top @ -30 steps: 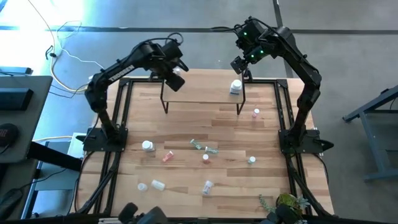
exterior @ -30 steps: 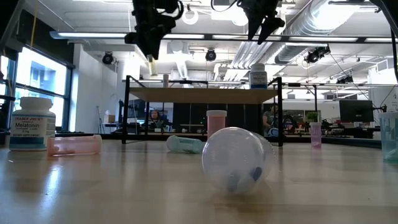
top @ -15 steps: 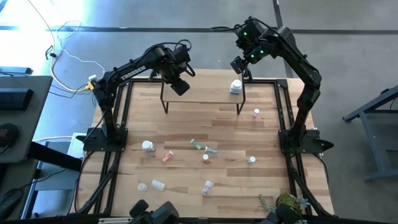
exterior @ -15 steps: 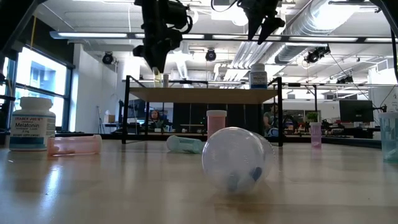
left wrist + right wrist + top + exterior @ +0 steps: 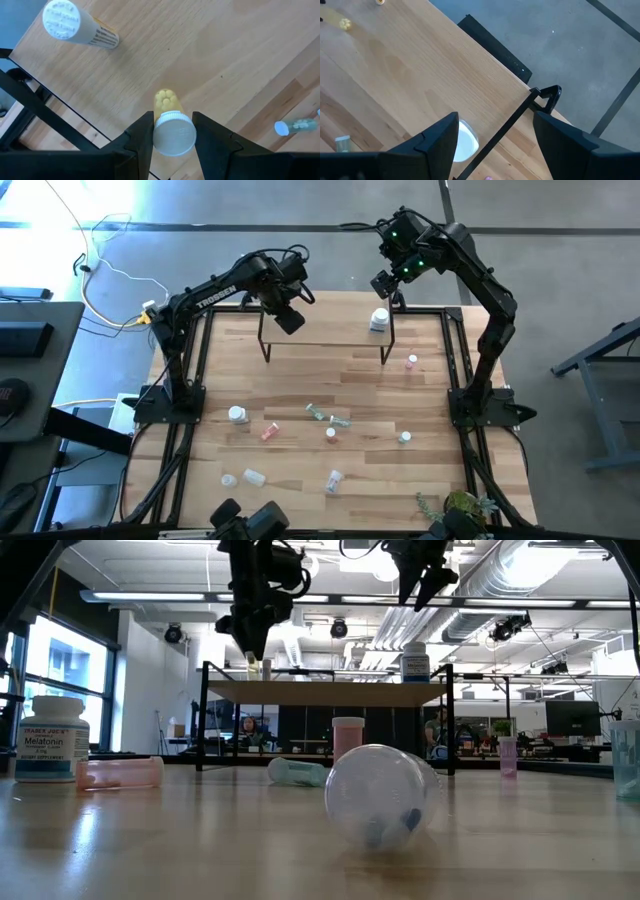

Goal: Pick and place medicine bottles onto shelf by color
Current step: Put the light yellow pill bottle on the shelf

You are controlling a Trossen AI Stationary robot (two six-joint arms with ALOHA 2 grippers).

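Bright window (image 5: 55, 665), exposed ceiling ducts (image 5: 520, 580), grey floor (image 5: 560, 280).

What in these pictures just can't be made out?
- Low view: the yellow bottle in the left gripper is tiny; whether it touches the shelf is unclear.
- Right wrist view: the white bottle is half hidden by the right gripper.
- High view: table bottles' labels too small.

Open-plan lab; exposed ceiling ducts (image 5: 520, 585)

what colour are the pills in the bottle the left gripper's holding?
Yellow, under a white cap. The pill bottle in the left gripper shows best in the left wrist view.
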